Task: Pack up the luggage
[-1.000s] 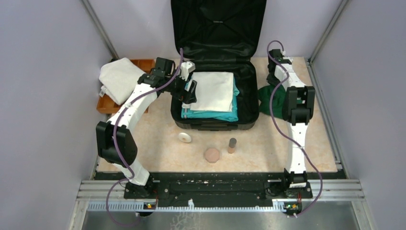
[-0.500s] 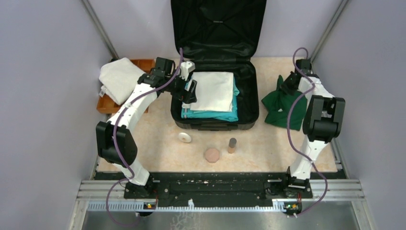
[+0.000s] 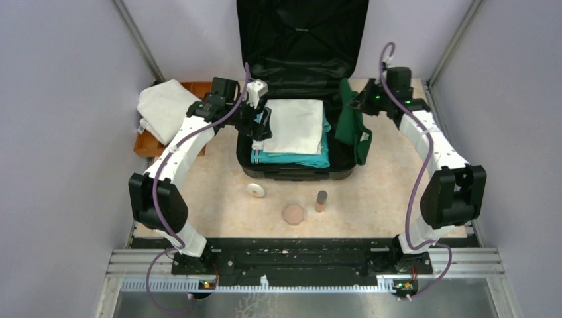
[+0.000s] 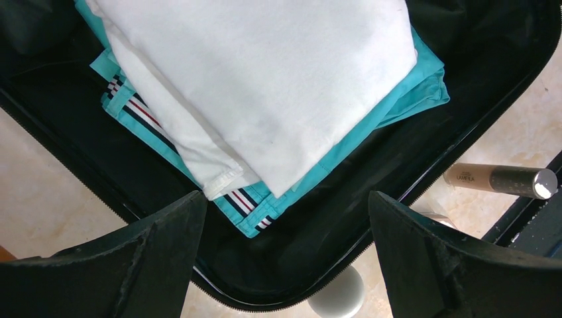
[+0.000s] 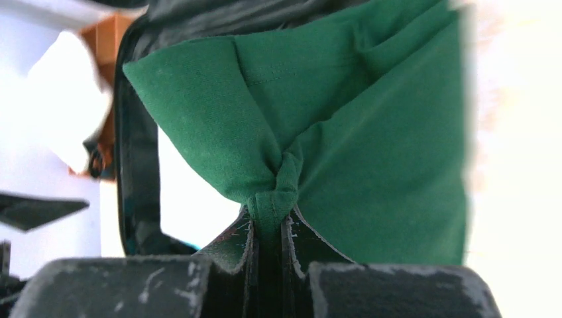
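We are pinching the green garment [image 5: 371,132] tightly in our right end effector [image 5: 268,225], dangling it over the right rim of the open luggage [image 3: 298,173], far-centre on the worktop [image 3: 378,199], for loading. Our left end effector [image 4: 281,199] is hovering wide open, empty, above the folded white cloth [image 4: 265,79].

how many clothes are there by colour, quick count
white: 2, a folded white garment in the luggage and a white cloth on the tray
teal: 1, the teal garment under the white one in the luggage
green: 1, the green garment pinched in the right gripper
total: 4
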Tool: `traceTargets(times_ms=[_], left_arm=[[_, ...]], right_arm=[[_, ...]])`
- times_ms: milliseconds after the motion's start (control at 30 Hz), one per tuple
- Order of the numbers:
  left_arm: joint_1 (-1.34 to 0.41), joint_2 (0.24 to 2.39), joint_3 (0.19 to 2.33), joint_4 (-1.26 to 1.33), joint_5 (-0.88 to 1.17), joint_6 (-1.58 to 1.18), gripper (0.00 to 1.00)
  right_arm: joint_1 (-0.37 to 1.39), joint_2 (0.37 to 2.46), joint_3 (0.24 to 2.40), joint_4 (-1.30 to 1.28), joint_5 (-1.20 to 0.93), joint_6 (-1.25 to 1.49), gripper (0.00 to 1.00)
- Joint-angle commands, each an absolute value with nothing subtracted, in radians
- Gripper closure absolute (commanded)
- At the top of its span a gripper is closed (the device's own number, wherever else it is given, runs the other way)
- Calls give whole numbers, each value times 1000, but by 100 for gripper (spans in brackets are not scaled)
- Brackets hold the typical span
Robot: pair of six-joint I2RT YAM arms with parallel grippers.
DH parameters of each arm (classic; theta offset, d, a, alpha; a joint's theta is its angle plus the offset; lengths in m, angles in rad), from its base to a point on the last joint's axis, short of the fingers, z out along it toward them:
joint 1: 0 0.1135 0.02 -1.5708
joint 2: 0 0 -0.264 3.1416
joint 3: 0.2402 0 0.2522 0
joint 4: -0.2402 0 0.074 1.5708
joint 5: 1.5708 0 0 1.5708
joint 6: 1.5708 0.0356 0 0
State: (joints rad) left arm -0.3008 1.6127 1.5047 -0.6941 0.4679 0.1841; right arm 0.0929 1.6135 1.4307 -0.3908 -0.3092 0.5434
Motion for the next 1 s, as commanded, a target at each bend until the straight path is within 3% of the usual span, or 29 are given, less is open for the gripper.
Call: traceTargets(times_ms=[0, 300, 633, 967], left_arm=[[-298, 1563, 1538, -677, 459, 163, 2], [-296, 1536, 1516, -677, 407, 171, 2], [-295, 1527, 1497, -677, 358, 187, 2], [-284, 1523, 1469, -667, 361, 198, 2]], right_arm=[[252, 1654, 1517, -366, -335, 570, 100], [457, 1873, 1736, -406, -246, 635, 100], [581, 2115, 2057, -529, -80, 781, 100], [631, 2258, 2247, -598, -11, 896, 100]])
